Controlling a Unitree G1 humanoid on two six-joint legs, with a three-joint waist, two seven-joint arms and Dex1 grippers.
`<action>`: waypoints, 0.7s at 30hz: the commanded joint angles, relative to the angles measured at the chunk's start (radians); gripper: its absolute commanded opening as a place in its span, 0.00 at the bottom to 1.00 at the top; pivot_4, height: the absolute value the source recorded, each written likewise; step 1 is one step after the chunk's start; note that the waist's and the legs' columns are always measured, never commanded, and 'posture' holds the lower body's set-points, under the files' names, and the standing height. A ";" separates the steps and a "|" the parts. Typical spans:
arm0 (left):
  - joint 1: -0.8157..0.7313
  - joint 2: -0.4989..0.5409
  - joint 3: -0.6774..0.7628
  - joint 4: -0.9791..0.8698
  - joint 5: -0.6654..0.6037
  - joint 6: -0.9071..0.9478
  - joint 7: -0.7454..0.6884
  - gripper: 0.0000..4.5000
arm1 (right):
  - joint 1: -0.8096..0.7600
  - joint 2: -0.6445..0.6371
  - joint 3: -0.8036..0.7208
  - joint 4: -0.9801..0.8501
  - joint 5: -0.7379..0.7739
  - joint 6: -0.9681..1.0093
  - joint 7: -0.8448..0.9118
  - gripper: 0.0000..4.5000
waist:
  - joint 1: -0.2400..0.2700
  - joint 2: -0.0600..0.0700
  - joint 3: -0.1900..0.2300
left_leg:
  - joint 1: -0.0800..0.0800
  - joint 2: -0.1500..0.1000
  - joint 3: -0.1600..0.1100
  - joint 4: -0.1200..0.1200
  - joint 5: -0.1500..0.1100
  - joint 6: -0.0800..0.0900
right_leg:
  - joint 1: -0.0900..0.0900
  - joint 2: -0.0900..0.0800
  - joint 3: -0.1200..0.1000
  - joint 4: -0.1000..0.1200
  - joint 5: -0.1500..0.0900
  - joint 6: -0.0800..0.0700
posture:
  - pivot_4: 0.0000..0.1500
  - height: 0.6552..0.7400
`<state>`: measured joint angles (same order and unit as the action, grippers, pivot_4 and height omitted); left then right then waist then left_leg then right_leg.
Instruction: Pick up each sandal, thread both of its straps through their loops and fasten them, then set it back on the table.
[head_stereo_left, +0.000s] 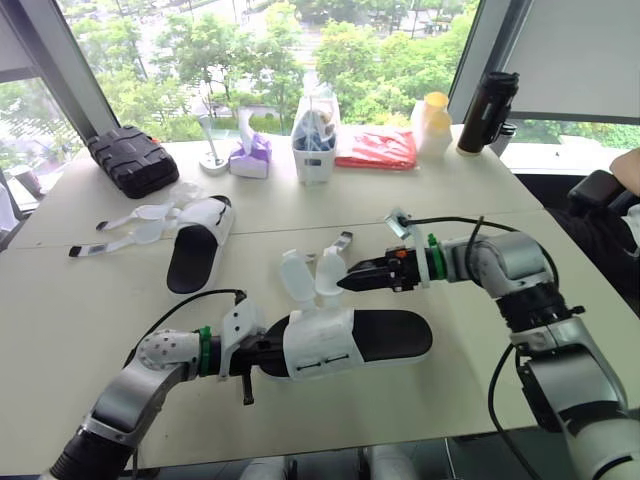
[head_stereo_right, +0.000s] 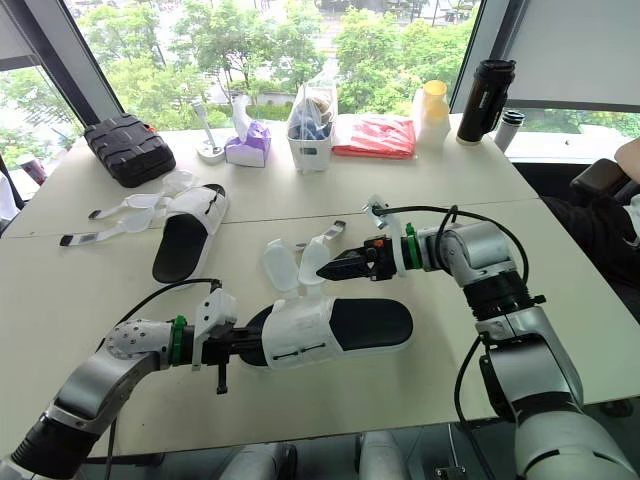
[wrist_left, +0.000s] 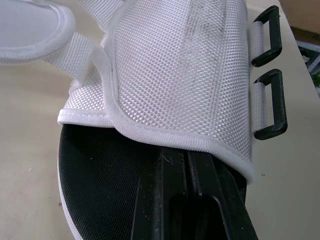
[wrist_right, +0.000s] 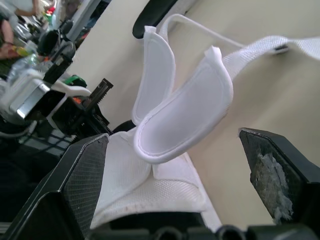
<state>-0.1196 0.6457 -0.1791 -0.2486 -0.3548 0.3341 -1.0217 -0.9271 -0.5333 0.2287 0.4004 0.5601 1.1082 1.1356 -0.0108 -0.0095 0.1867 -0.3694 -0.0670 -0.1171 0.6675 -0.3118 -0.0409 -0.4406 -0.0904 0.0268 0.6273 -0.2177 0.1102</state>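
A white sandal with a black footbed lies on the table near its front edge. My left gripper is shut on that sandal's end, its fingers reaching under the white mesh upper. Two black loops hang off the upper's side. Both padded strap flaps stand up unfastened. My right gripper is open, and one flap stands just ahead of its fingers. A second sandal lies at the left rear, its straps spread loose on the table.
Along the far edge stand a black case, a purple tissue pack, a white holder with a bag, a red cloth, a pale bottle and a black flask. A person's arm shows at the right.
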 joint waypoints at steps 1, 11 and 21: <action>0.020 -0.001 -0.027 -0.002 0.021 0.009 0.002 0.01 | -0.074 0.049 0.003 0.095 -0.029 0.015 -0.002 1.00 | -0.001 0.000 0.000 | 0.000 0.000 0.000 0.000 0.000 0.000 | 0.000 0.000 0.000 0.000 0.000 0.000 | 1.00 1.00; 0.024 -0.003 -0.022 -0.002 0.026 0.009 0.004 0.01 | -0.256 0.248 -0.127 0.496 -0.077 -0.065 -0.076 1.00 | -0.002 0.000 0.000 | 0.000 -0.003 -0.001 0.000 0.000 0.000 | -0.001 -0.001 0.000 0.002 0.000 0.000 | 1.00 1.00; 0.016 -0.004 -0.022 -0.001 0.029 0.010 0.004 0.01 | -0.358 0.315 -0.270 0.759 -0.137 -0.195 -0.202 1.00 | -0.004 0.001 0.000 | 0.000 -0.004 -0.001 0.000 0.000 0.000 | -0.002 -0.001 0.000 0.002 0.000 0.000 | 1.00 1.00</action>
<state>-0.1131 0.6438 -0.1751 -0.2575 -0.3451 0.3351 -1.0194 -1.2477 -0.2234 -0.0099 1.1513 0.4277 0.9369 0.9348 -0.0149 -0.0087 0.1863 -0.3696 -0.0709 -0.1178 0.6673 -0.3117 -0.0410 -0.4422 -0.0914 0.0270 0.6295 -0.2178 0.1101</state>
